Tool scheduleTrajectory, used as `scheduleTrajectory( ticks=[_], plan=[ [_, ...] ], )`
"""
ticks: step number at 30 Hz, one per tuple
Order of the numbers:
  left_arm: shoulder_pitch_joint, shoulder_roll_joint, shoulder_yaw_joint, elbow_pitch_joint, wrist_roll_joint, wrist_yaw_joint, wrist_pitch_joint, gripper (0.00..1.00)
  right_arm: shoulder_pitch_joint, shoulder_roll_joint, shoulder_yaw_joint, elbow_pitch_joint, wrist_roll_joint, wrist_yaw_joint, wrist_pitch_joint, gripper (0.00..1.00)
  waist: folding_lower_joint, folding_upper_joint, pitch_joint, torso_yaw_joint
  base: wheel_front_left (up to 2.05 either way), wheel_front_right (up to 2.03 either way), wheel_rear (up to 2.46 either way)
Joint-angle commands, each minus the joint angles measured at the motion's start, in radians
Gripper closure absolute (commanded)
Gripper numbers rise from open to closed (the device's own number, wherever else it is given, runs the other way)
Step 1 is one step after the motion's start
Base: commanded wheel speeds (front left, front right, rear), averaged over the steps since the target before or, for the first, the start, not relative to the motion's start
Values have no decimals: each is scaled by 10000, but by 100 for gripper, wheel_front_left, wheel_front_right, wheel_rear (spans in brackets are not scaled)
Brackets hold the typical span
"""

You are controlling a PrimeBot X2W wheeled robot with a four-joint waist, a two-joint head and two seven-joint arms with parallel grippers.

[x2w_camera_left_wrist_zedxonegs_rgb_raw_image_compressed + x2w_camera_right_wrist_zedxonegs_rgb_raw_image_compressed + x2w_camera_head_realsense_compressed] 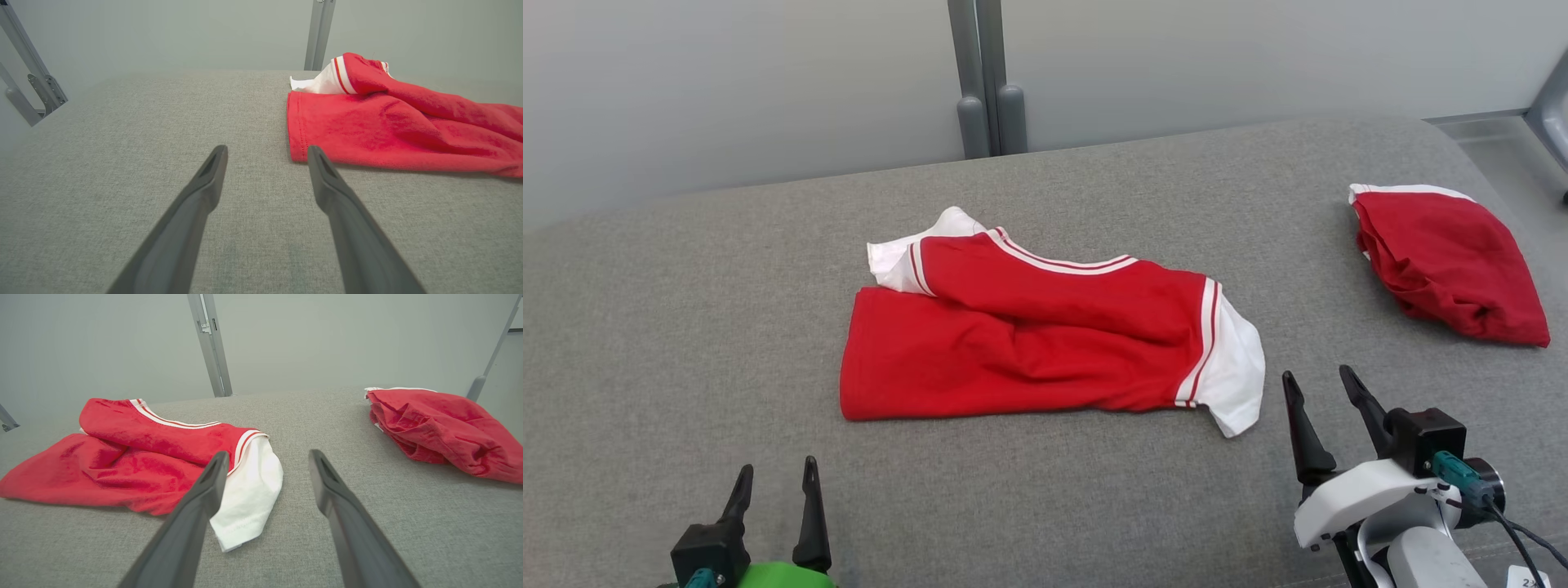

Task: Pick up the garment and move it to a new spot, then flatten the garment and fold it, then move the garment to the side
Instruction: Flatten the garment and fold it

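- red shirt (1029, 343) lies about mid-way across the grey padded table (686, 327), doubled over lengthwise, rumpled, not flat.
- the upper layer sits slanted across the lower one; a striped white trim runs along its far edge.
- right sleeve (1233, 367), white with red-and-white banding, sticks out at the shirt's right end and droops toward the near side.
- left sleeve (894, 261), also white, peeks out at the far left corner, mostly tucked under the red layer.
- left gripper (778, 465) sits low at the near left, fingers pointing away toward the far side, jaws spread wide with nothing between them.
- it hangs over bare table, near the shirt's near left corner but not touching it; in the left wrist view the hem corner sits just off the tip of one finger.
- right gripper (1317, 375) is at the near right, jaws wide apart too, holding nothing.
- it is just beside the right sleeve, apart from the cloth; in the right wrist view one finger crosses in front of the sleeve, and i can't tell how high it is above it.
- red bundle (1450, 269), a second piece of cloth, lies crumpled at the table's far right, well apart from the shirt, white edge on its far side.
- grey post (984, 82) stands behind the table against a pale wall (727, 82).
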Motion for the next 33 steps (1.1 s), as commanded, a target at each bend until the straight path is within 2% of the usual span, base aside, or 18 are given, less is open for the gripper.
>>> scheduleTrajectory(
  ticks=[1,7,13,21,26,33],
  plan=[
    [25,-1,-43,12,-121,-19,1,0,85,-23,1,30,-72,-15,-27,0,0,0,24,14,0,0,0],
    [-353,4,-503,-79,-306,100,1,0,-445,-201,538,93,20,-15,-27,0,0,0,469,242,0,0,0],
    [-993,6,-1164,-195,-552,189,1,0,-2007,-655,1586,272,165,-15,-27,0,0,0,1621,1019,0,0,0],
    [-1851,5,-2573,-316,-1184,413,1,0,-4918,-1787,3932,1657,792,-15,-27,0,0,0,2989,2610,0,0,0],
    [-2073,3,-3310,-392,-1575,582,1,0,-6586,-2563,5561,2863,1634,-15,-12,0,0,0,3508,3577,0,0,0],
    [-2234,-5,-3903,-588,-2000,808,1,0,-8112,-3266,7407,3969,3134,-15,303,0,0,0,4078,4497,0,0,0]
  ],
)
